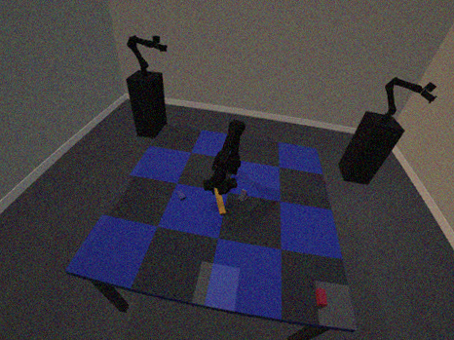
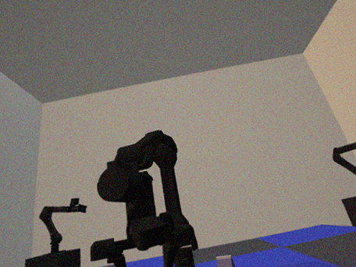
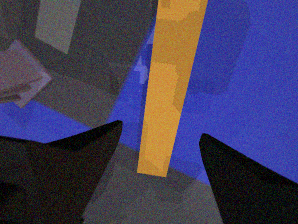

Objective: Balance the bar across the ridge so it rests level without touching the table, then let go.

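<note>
Table with a checkered top of blue and dark grey squares fills the middle of the room, its near edge carrying a paler blue-and-grey patch. Two black pedestals stand on the floor behind it, each with a small dark arm on top, one at the far left and one at the far right.

The working arm rises from the far half of the table and folds forward and down, so its gripper hangs over the middle of the top. The two dark fingers stand apart with nothing between them, the gap plain in the wrist view.

The bar is a long, flat, yellow-orange slat with straight edges and squared ends, its colour mottled into lighter and darker patches. It lies flat on the table near the centre, one end just under the gripper, crossing from a blue square onto a grey one. In the wrist view its near end sits between the fingertips but below them, touching neither.

A small grey upright block stands just right of the bar, a small purplish block lies to its left, and a red block sits at the near right corner.
</note>
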You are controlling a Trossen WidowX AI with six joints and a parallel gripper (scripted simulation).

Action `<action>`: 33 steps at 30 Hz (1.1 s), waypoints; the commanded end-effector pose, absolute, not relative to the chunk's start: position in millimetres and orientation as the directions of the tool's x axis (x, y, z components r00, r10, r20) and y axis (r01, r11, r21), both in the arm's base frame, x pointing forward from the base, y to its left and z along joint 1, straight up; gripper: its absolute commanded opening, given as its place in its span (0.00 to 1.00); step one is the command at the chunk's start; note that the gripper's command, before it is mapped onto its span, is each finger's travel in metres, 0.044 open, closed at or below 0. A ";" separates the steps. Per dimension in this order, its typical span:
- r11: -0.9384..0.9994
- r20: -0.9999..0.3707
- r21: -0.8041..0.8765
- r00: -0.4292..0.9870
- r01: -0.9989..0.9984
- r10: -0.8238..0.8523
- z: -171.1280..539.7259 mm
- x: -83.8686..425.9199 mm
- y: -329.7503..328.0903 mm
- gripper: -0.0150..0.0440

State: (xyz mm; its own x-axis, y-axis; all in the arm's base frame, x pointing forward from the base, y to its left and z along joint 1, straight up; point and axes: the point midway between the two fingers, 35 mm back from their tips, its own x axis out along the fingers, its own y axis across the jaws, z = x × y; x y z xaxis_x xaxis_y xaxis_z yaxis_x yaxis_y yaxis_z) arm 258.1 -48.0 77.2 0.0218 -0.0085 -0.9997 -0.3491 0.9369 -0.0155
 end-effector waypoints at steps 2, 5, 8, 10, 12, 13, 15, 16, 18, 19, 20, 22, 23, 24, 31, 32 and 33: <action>0.935 -1.000 -0.015 0.028 -0.355 -0.005 72.1 259.5 -47.4 0.79; 0.935 -1.000 -0.015 0.028 -0.355 -0.005 69.1 259.7 -47.4 0.79; 0.935 -1.000 -0.015 0.028 -0.355 -0.005 64.3 260.0 -47.5 0.79; 0.935 -1.000 -0.015 0.028 -0.355 -0.005 61.0 260.1 -47.5 0.79; 0.935 -1.000 -0.015 0.028 -0.355 -0.005 57.7 260.1 -47.5 0.79; 0.935 -1.000 -0.015 0.028 -0.355 -0.005 56.1 260.2 -47.5 0.79; 0.935 -1.000 -0.014 0.028 -0.355 -0.005 52.8 260.2 -47.5 0.79; 0.935 -1.000 -0.014 0.028 -0.355 -0.005 51.2 260.1 -47.5 0.79; 0.935 -1.000 -0.014 0.028 -0.355 -0.005 48.2 260.1 -47.5 0.79; 0.935 -1.000 -0.014 0.028 -0.355 -0.005 47.4 260.1 -47.5 0.79; 0.935 -1.000 -0.014 0.028 -0.355 -0.005 47.1 260.0 -47.5 0.79; 0.935 -1.000 -0.014 0.028 -0.355 -0.005 47.1 260.0 -47.5 0.79; 0.935 -1.000 -0.014 0.028 -0.355 -0.005 47.1 260.0 -47.5 0.79; 0.935 -1.000 -0.014 0.028 -0.355 -0.005 47.1 260.0 -47.5 0.79; 0.935 -1.000 -0.014 0.028 -0.355 -0.005 47.1 260.0 -47.5 0.79; 0.935 -1.000 -0.014 0.028 -0.355 -0.005 47.1 260.0 -47.5 0.79; 0.935 -1.000 -0.014 0.028 -0.355 -0.005 47.1 260.0 -47.5 0.79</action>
